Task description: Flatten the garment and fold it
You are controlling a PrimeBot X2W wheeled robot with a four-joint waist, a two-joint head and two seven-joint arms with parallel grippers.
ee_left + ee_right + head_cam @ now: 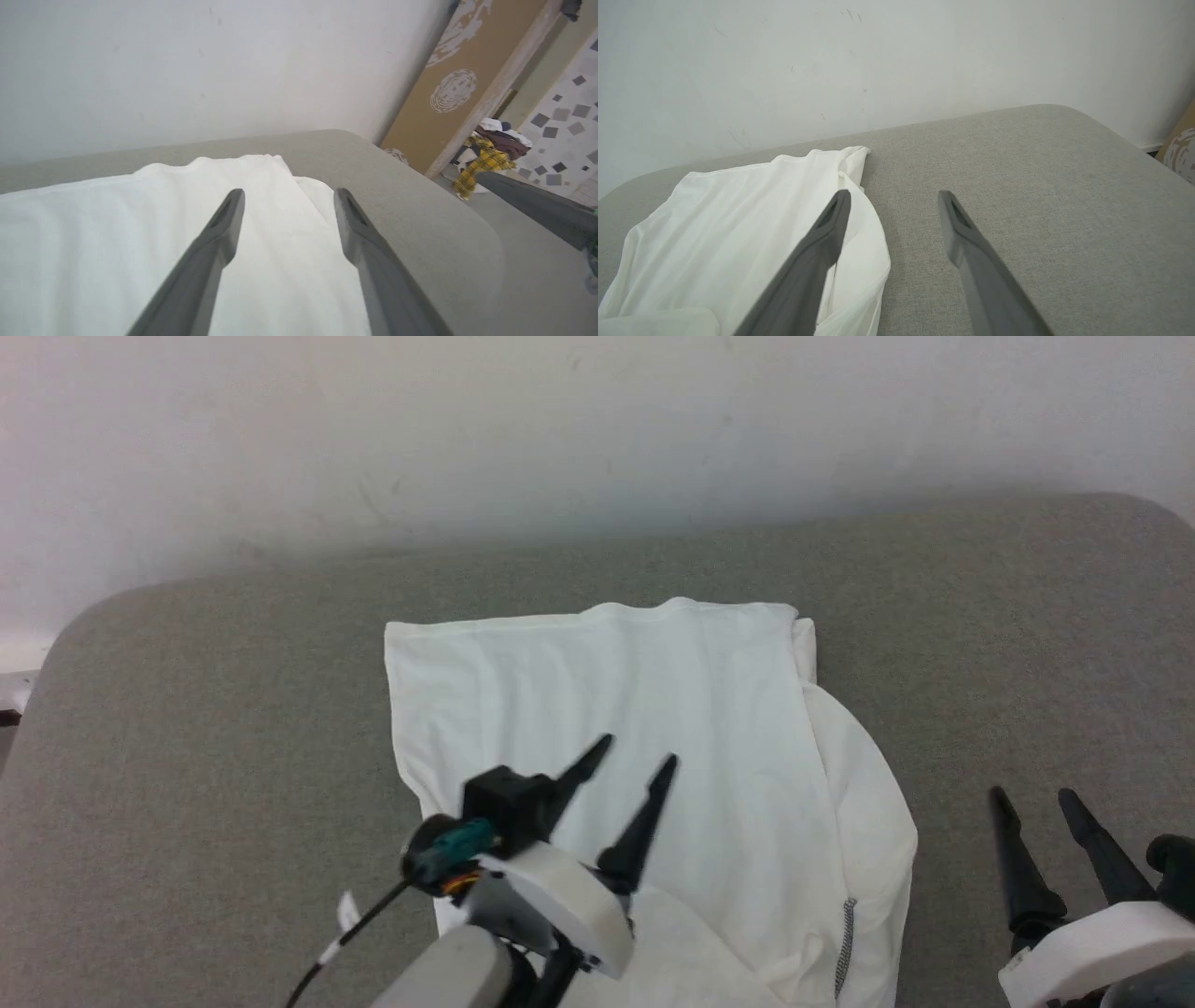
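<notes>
The garment (653, 709) is a white top lying partly folded on the grey table (187, 728), with a line of grey zigzag stitching near its lower right edge. My left gripper (635, 751) hovers over the near middle of the cloth, jaws open and nothing between them; the left wrist view has the garment (117, 224) under the left gripper (287, 196). My right gripper (1032, 793) stands open over bare table to the right of the cloth. In the right wrist view the garment (738, 228) lies left of the right gripper (893, 195).
A pale wall (597, 429) runs along the table's far edge. The table's corners are rounded. Beyond its right end, in the left wrist view, a brown panel (448, 88) leans and a pile of clothes (490, 149) lies on the floor.
</notes>
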